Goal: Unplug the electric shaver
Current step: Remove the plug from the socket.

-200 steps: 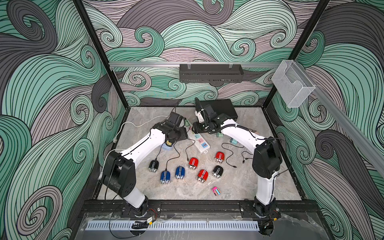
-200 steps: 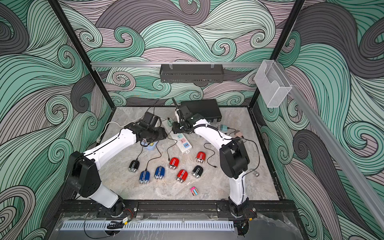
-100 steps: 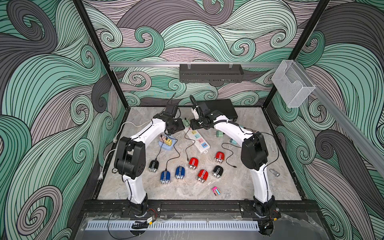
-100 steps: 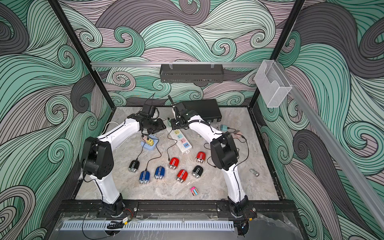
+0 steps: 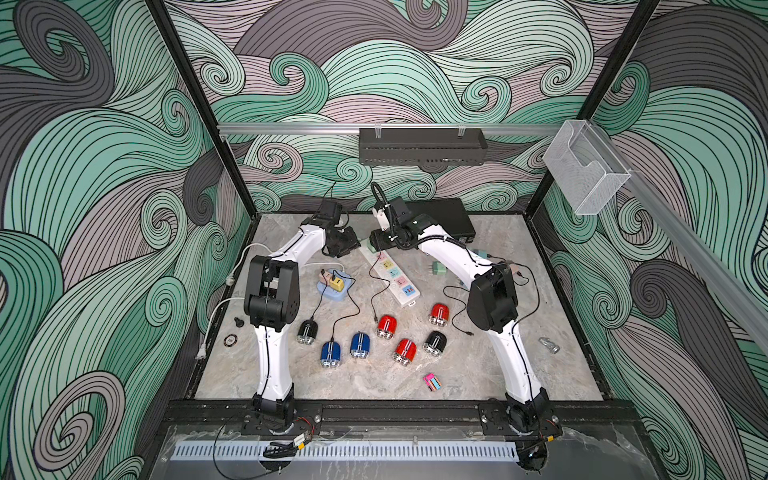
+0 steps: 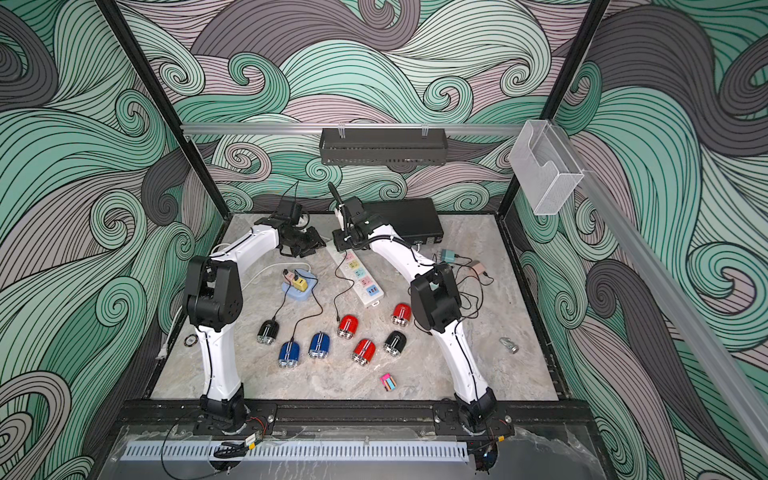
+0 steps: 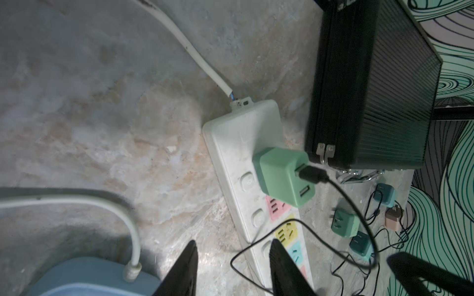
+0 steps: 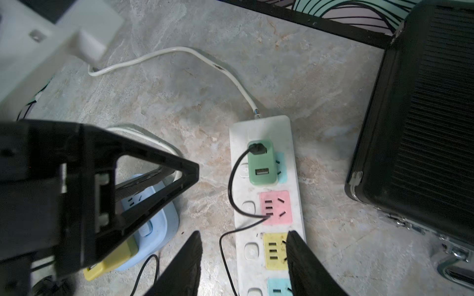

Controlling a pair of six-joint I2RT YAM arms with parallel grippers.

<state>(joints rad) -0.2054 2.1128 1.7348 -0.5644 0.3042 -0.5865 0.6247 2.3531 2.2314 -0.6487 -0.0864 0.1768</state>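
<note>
A blue socket block lies left of the white power strip [image 5: 392,276]; a black case [image 5: 449,216] crowds its far right edge. The red shaver [image 5: 386,326] lies mid-bench, with its black cable [image 8: 230,184] plugged into a green charger [image 8: 262,166] in the strip's farthest socket. The left gripper [image 7: 233,242] and right gripper [image 8: 243,232] hover beside it, jaws apart and empty.

White arms [image 5: 299,249], black joints [image 5: 272,297], thin cables.

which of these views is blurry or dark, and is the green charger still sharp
Left wrist view: dim and murky, yet the green charger is sharp. Right wrist view: brighter, charger sharp again, but the left claw looms blurred up close. Both top views: evenly lit, crisp.
</note>
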